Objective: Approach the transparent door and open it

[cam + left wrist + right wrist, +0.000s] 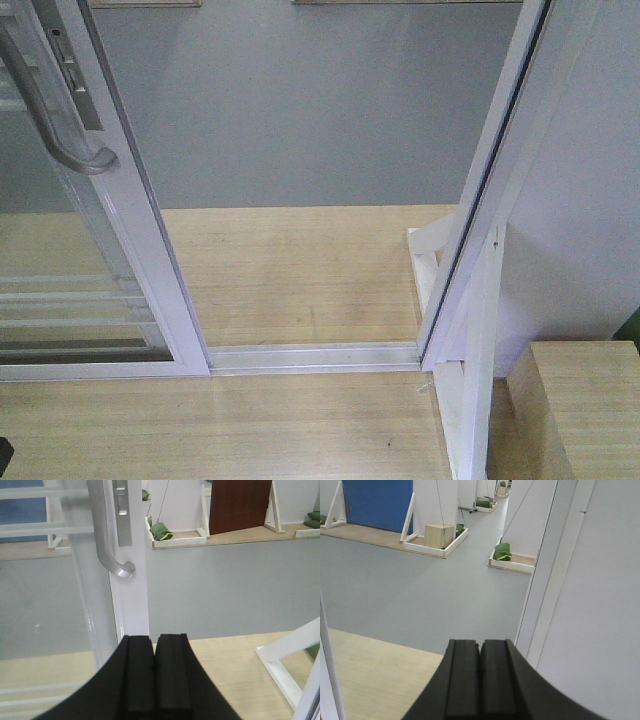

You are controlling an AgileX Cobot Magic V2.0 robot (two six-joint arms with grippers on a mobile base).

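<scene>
Transparent door [95,250] upright at left of frame, slid aside, handle [45,105] running vertically. Left claw [155,680] and right claw [480,680] both closed, holding nothing.

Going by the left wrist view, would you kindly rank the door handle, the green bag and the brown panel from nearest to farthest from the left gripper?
From the left gripper:
1. Door handle, just above and slightly left, on the door's edge.
2. Green bag, past the grey floor, up and centre, in a white-edged tray.
3. Brown panel, upper right, standing farther back.
</scene>
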